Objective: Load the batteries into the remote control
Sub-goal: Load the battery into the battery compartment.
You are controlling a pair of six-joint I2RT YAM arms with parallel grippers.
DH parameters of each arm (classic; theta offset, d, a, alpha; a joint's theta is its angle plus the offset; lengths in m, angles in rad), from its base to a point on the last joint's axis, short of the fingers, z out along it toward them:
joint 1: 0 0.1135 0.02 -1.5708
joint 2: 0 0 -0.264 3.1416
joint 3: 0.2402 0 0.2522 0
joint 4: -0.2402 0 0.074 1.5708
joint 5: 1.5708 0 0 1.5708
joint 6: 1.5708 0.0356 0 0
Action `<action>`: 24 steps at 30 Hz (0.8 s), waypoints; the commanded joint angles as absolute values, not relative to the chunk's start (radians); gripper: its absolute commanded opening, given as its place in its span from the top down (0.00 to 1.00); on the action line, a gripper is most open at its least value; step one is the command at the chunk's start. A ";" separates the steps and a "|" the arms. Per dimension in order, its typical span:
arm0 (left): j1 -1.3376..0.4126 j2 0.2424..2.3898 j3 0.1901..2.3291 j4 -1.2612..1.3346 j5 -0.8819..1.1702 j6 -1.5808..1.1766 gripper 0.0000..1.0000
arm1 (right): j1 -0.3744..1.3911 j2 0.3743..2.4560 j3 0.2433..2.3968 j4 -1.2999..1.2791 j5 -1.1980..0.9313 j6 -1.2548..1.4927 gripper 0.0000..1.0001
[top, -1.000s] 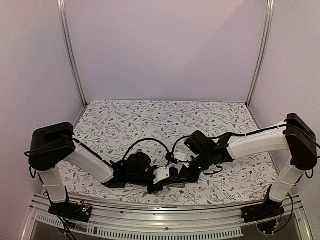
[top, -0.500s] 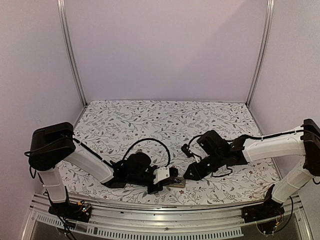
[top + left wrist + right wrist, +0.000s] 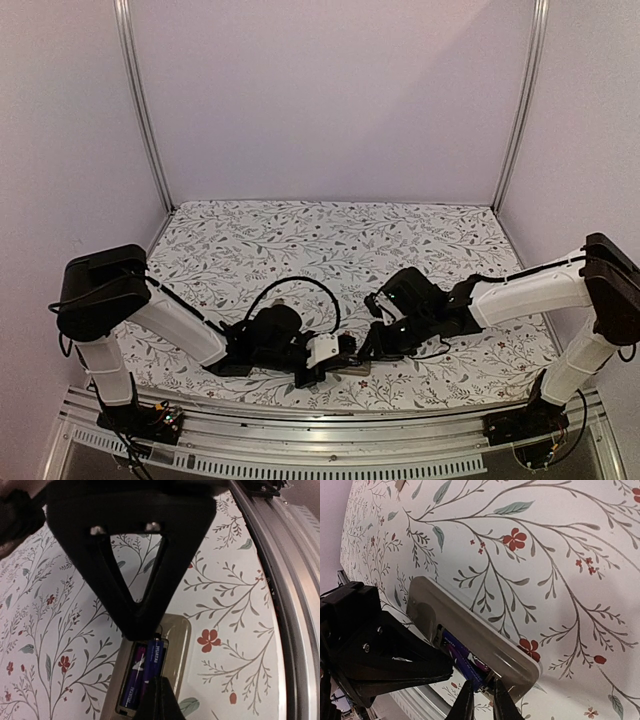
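A white cloth (image 3: 330,235) printed with grey-green sprigs and small red flowers covers the whole table, running back to plain pale lilac walls (image 3: 330,100) that close the space on three sides; two aluminium posts (image 3: 145,110) come down to the rear corners, and a ribbed metal rail (image 3: 330,415) edges the near side; the remote control (image 3: 480,632) lies flat on the cloth close to that rail, about midway between the two arms, tan back up with its recess uncovered; the batteries (image 3: 154,660) both sit in the recess side by side, the one nearer the rail riding a little higher and tilted against its neighbour; the left gripper (image 3: 157,695) has its jaws pressed together into a single point, which rests at one end of the cells; the right gripper (image 3: 482,689) comes in from the opposite end with only a narrow slit between its fingers (image 3: 465,705), the tips at the end of a cell; whether they pinch it cannot be told.
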State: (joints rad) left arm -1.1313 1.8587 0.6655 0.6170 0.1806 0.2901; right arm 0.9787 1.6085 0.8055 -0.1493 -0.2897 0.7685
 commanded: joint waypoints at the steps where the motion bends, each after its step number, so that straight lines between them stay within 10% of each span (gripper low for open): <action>1: -1.112 1.879 0.624 0.476 0.162 0.282 1.00 | 0.988 1.657 0.850 -0.168 -0.289 0.816 0.88; 24: -1.111 1.881 0.620 0.494 0.173 0.281 1.00 | 1.017 1.695 0.894 -0.256 -0.291 0.832 0.92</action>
State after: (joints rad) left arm -1.1301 1.8587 0.6601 0.6273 0.1837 0.2897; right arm 1.0100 1.6627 0.8776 -0.2386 -0.2943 0.8310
